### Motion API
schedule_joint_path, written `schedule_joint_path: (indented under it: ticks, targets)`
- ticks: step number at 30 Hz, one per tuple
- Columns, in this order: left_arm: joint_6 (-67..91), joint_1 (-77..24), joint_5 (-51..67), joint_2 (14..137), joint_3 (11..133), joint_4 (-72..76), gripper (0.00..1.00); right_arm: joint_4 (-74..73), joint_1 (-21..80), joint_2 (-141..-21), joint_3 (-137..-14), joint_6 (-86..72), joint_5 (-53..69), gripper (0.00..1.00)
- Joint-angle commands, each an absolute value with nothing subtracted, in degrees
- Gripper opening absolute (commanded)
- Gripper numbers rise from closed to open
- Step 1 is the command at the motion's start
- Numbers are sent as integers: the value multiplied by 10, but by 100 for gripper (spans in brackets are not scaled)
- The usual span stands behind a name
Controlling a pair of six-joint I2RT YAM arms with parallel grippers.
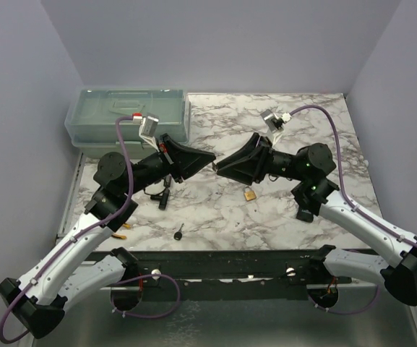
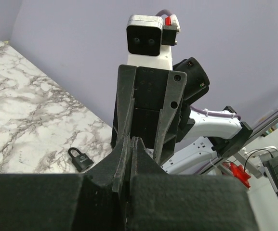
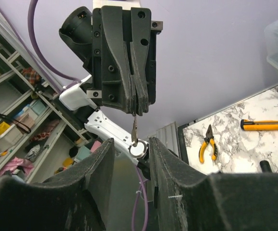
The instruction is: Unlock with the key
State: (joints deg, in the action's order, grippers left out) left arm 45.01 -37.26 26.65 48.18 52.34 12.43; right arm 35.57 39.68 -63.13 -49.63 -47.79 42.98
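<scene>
My left gripper (image 1: 209, 157) is shut on a small metal key (image 3: 135, 129), which hangs from its fingertips with a silver ring (image 3: 138, 149) at its lower end. My right gripper (image 3: 130, 142) faces it tip to tip above the middle of the table. It is open, with one finger on each side of the ring and not touching it. A tiny key (image 1: 179, 231) with a round black head lies on the marble near the front edge. A brass padlock (image 1: 249, 194) lies under the right arm. In the left wrist view a dark padlock (image 2: 80, 159) lies on the table.
A clear plastic box (image 1: 129, 116) stands at the back left. A black T-shaped piece (image 1: 163, 195) lies below the left arm. Yellow-handled pliers (image 3: 206, 144) and a yellow utility knife (image 3: 266, 125) lie on the left part of the marble.
</scene>
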Motion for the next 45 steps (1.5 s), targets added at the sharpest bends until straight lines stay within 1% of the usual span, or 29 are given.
schedule_joint_path:
  ticks: [1, 17, 20, 23, 30, 31, 37, 38, 40, 41, 42, 45]
  targets:
    - [463, -374, 285, 479, 509, 161, 0, 391, 396, -640, -509, -495, 442, 39]
    - [473, -373, 280, 486, 489, 187, 0, 394, 396, -656, -509, -506, 451, 31]
    - [474, -373, 279, 488, 486, 189, 0, 389, 396, -656, -510, -504, 448, 25]
    - [474, -373, 279, 489, 485, 190, 0, 388, 396, -658, -510, -503, 447, 22]
    - [473, -373, 270, 488, 478, 192, 0, 387, 396, -665, -512, -505, 456, 1]
    - [472, -373, 268, 487, 477, 192, 0, 385, 396, -666, -511, -505, 458, 1]
    - [469, -373, 258, 487, 473, 193, 0, 376, 396, -661, -504, -503, 459, 0]
    - [469, -373, 255, 486, 472, 193, 0, 373, 396, -660, -504, -502, 458, 3]
    - [469, -373, 245, 481, 468, 194, 0, 367, 396, -656, -502, -502, 454, 17]
    - [468, -373, 240, 478, 466, 193, 0, 364, 396, -654, -500, -502, 451, 22]
    - [468, -373, 236, 476, 464, 193, 0, 362, 396, -653, -498, -501, 449, 25]
    - [467, -373, 226, 469, 458, 193, 0, 360, 396, -650, -495, -501, 445, 26]
